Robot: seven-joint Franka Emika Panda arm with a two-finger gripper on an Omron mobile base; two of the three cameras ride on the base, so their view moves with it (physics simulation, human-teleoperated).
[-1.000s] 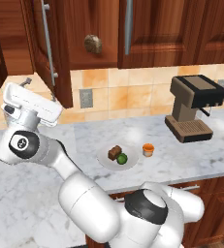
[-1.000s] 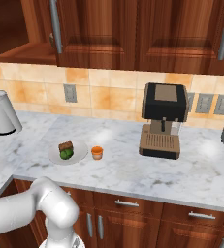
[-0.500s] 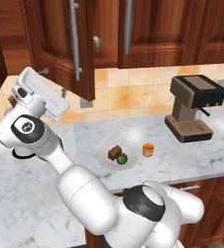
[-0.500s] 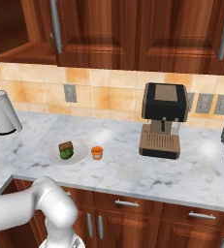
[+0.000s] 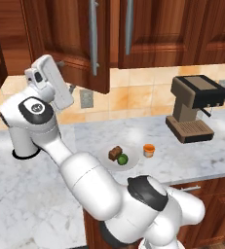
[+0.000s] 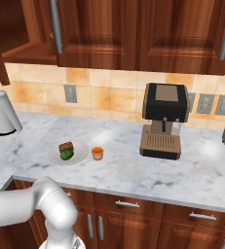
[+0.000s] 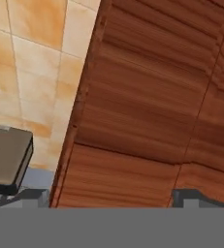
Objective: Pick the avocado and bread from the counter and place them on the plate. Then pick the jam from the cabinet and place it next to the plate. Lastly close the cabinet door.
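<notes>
The cabinet door has swung nearer shut than before, pushed by the tool, whose spread I cannot tell

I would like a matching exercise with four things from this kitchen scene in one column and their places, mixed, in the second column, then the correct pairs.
Things:
1. avocado
2. jam
3. cabinet door
4. coffee machine

Places:
A. on the counter, just right of the plate
B. on the plate, beside the bread
C. against the tiled wall, far right of the plate
D. above the counter, partly swung open, with the arm's hand near it

Pairs: 1-B, 2-A, 3-D, 4-C
</notes>
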